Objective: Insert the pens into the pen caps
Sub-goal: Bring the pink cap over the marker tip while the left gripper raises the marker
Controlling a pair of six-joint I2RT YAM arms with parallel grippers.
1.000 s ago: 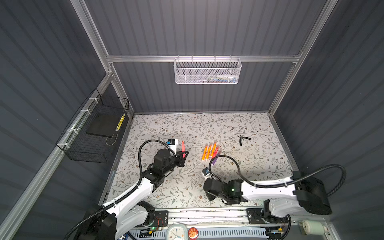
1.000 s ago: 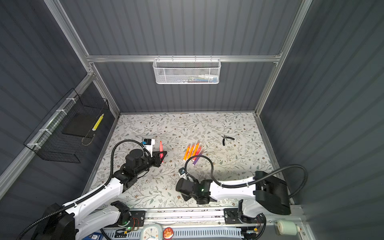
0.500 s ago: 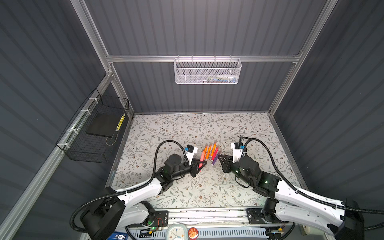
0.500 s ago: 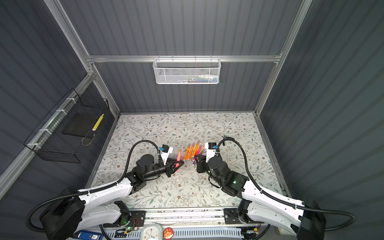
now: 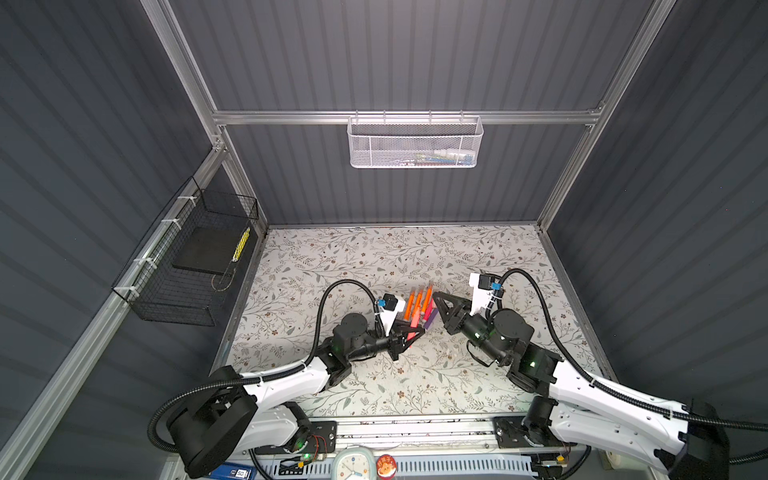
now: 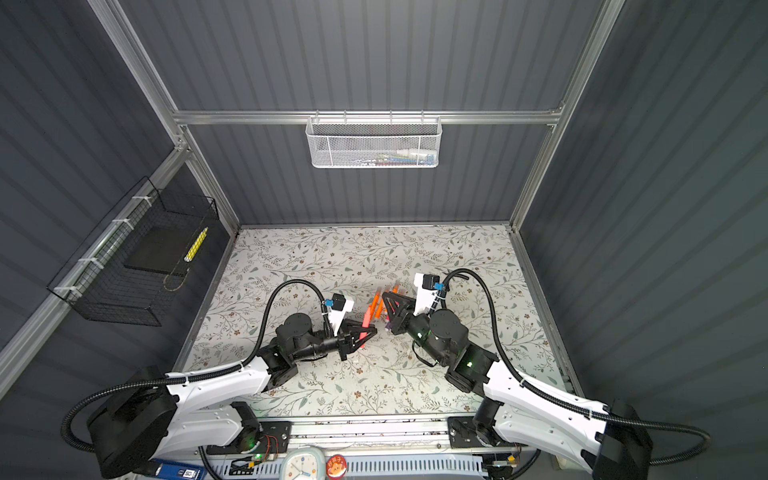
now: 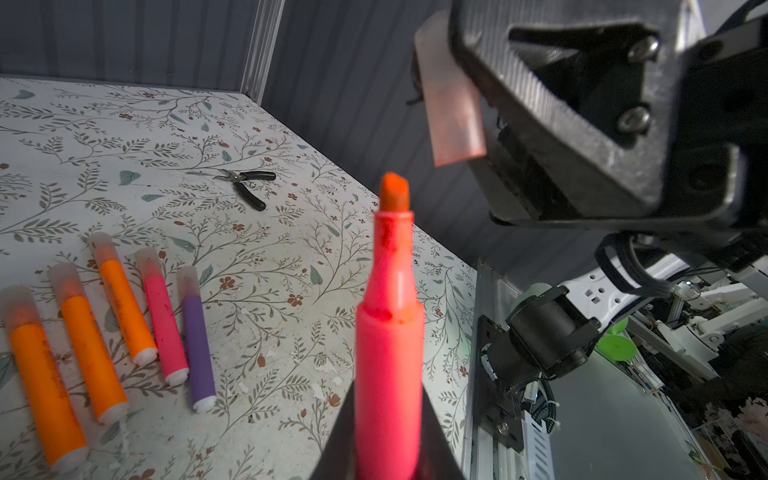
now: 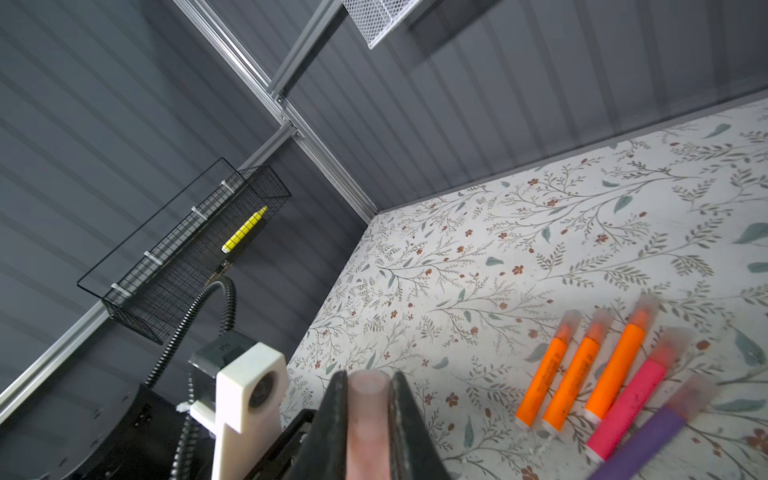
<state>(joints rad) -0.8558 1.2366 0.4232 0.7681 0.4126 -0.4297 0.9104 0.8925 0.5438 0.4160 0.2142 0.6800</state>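
Note:
My left gripper (image 5: 409,332) is shut on a red-pink pen (image 7: 390,332) and holds it off the table, its bare orange-red tip pointing at my right gripper (image 5: 436,297). That gripper is shut on a translucent pinkish pen cap (image 8: 368,415). In the left wrist view the cap (image 7: 453,95) hangs just past the pen tip and to one side, with a small gap. Five more pens lie in a row on the floral table behind both grippers: three orange (image 7: 91,349), one pink (image 7: 164,320), one purple (image 7: 197,345), each with a cap on.
Black-handled pliers (image 7: 247,183) lie on the table beyond the pen row. A white mesh basket (image 5: 415,143) hangs on the back wall. A black wire basket (image 5: 195,266) holding a yellow marker hangs on the left wall. The table's front rail (image 5: 415,428) runs between the arm bases.
Both arms have swung to the middle of the table. The left one brought the red-pink pen from the left, the right one rose from the front, and their tips now face each other.

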